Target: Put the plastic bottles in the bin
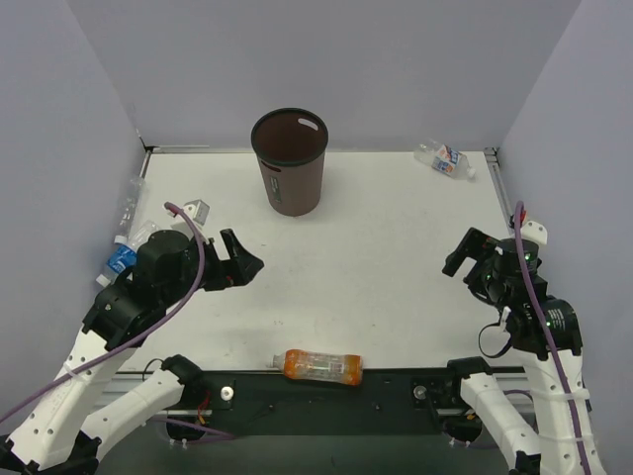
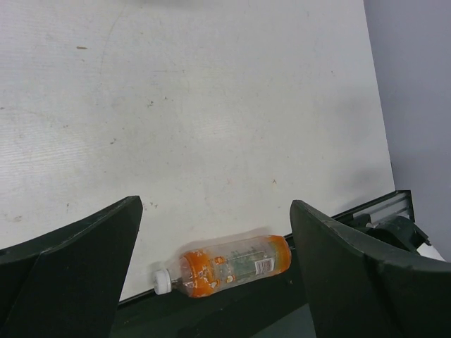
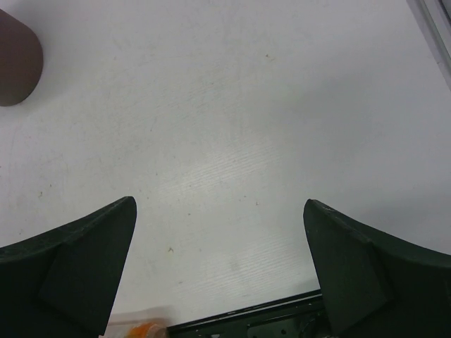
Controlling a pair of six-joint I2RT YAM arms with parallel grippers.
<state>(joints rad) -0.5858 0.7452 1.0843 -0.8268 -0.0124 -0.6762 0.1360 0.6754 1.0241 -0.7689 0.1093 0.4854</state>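
The dark brown bin stands upright at the back centre; its side shows in the right wrist view. An orange-tinted bottle lies on its side at the table's front edge, cap to the left in the left wrist view; a sliver shows in the right wrist view. A clear bottle with a blue label lies against the left wall. A red-white-blue labelled bottle lies at the back right corner. My left gripper and right gripper hover open, holding nothing.
Grey walls enclose the white table on the left, back and right. A black rail runs along the front edge between the arm bases. A metal strip edges the table at the right rear.
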